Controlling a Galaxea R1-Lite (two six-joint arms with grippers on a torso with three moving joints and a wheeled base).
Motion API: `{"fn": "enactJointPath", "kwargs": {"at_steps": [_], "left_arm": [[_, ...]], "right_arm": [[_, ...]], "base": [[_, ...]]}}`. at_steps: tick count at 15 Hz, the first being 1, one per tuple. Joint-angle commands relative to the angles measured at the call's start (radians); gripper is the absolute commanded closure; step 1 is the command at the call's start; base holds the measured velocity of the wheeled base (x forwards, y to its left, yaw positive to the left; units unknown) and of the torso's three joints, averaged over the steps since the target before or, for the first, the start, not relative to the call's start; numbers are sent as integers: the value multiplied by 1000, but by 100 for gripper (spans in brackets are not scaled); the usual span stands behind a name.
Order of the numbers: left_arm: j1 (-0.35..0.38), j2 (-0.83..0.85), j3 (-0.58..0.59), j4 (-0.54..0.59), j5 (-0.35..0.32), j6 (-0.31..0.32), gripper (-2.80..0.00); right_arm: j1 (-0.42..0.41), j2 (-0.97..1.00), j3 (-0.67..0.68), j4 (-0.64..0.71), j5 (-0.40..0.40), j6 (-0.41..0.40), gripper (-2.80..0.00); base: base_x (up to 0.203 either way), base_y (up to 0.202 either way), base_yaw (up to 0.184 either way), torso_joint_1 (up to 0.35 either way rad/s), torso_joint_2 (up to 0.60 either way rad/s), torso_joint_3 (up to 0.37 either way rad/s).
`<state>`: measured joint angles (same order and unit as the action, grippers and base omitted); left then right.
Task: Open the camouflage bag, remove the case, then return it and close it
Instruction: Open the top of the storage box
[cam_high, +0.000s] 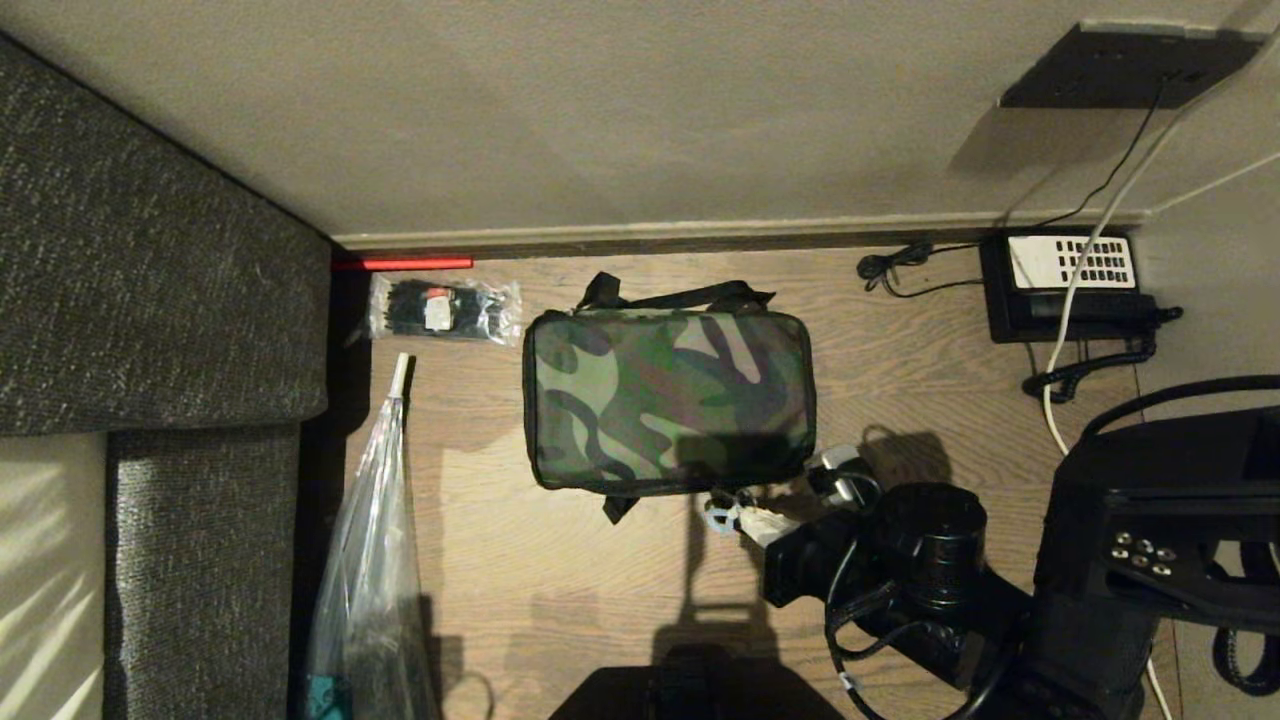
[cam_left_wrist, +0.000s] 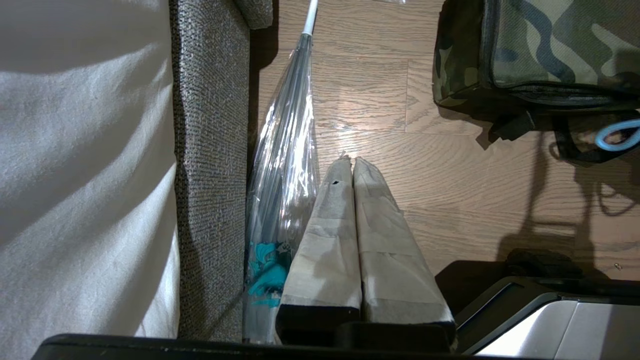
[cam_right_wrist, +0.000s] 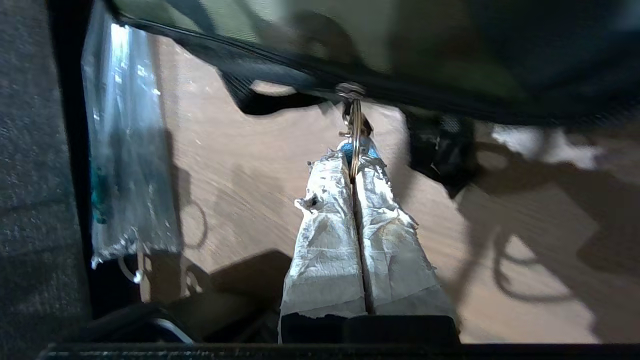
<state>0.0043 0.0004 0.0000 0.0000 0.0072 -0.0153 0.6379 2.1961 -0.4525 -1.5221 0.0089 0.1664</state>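
Right gripper (cam_right_wrist: 353, 167) pinched tight on the metal ring (cam_right_wrist: 355, 131) of the zipper pull, tape-wrapped fingertips (cam_right_wrist: 325, 190) pressed together with the ring and a scrap of blue loop caught between them. Ring hanging from the zipper slider (cam_right_wrist: 350, 91) on the near edge of the camouflage bag (cam_high: 668, 398), close to the near right corner as seen from the head. Lid shut, camouflage top facing up, black straps (cam_high: 680, 294) showing beyond the far edge, one black tab (cam_high: 620, 507) poking out at the near left corner. Set on the wooden floor (cam_high: 560, 590) about midway between the grey sofa (cam_high: 150, 300) at the left and the black telephone (cam_high: 1070, 285) by the wall at the right — touching neither. Nothing of the case visible. Beyond the bag's far left corner, a clear packet of black cable ties (cam_high: 445, 310); just behind it, a thin red strip (cam_high: 418, 264) along the skirting. A clear folded umbrella (cam_high: 372, 560) lying along the sofa's edge, well apart from the bag. Left gripper (cam_left_wrist: 349, 162) parked low beside that umbrella, taped fingers (cam_left_wrist: 380, 225) closed against each other and holding nothing — bag's near left corner just in its view.
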Motion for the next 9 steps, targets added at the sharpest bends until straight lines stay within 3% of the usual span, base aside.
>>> {"fn": "enactJointPath", "kwargs": {"at_steps": [1, 9], "left_arm": [[0, -2, 3, 0, 0, 0, 0], [0, -2, 3, 0, 0, 0, 0]], "right_arm": [[-18, -19, 40, -8, 0, -1, 0], [-72, -24, 86, -8, -1, -5, 0]], "base": [[0, 0, 0, 0, 0, 0], [0, 0, 0, 0, 0, 0]]}}
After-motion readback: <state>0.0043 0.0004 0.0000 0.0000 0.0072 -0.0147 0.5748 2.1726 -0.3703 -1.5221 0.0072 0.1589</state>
